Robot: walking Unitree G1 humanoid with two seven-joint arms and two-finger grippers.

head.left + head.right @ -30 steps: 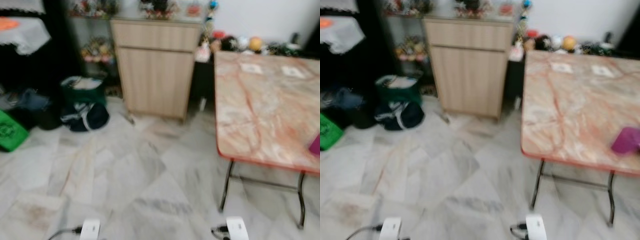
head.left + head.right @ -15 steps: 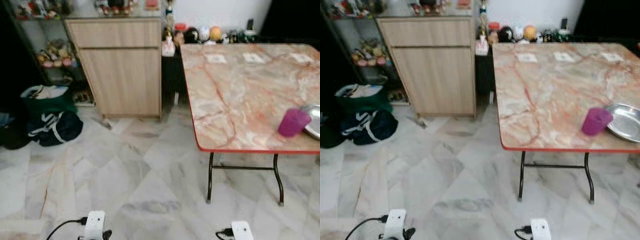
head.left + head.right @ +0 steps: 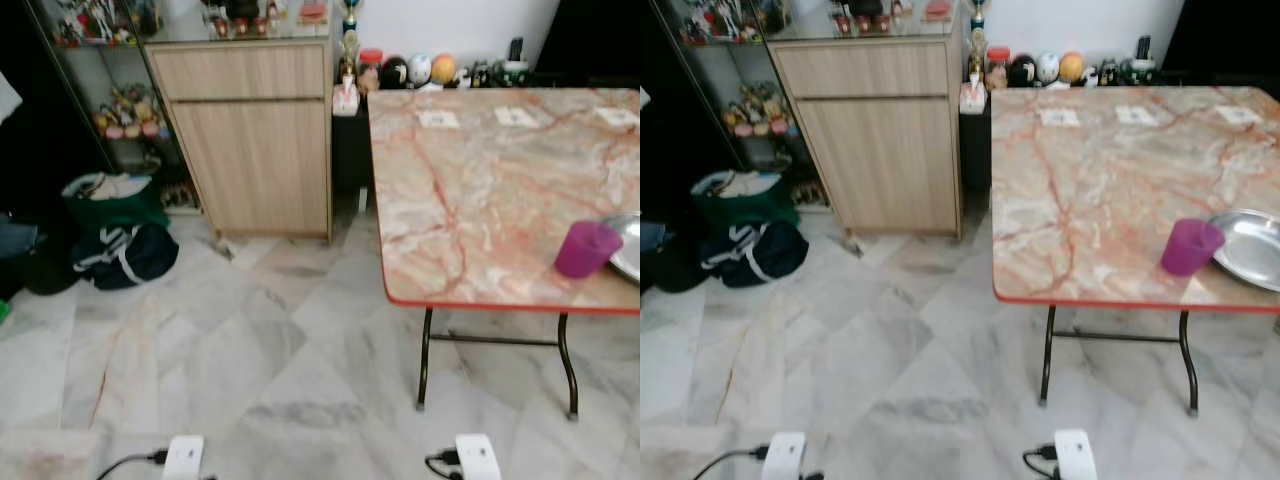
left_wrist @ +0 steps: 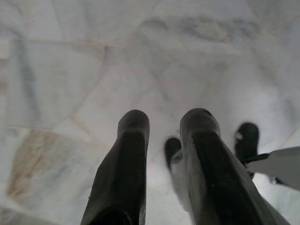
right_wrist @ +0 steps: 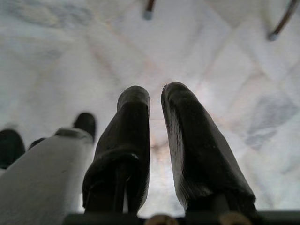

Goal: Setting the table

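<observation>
Being far off, table cards (image 3: 1058, 117) unreadable.

table (image 3: 1090, 180): glossy marble-look | plate (image 3: 1252, 248): shiny metal | cabinet (image 3: 880, 140): matt wood

A wooden cabinet (image 3: 255, 140) is set at the far wall, left of centre. A dark bag (image 3: 128, 255) and a green bag (image 3: 112, 198) are seen on the marble floor (image 3: 230, 360) to its left.
</observation>
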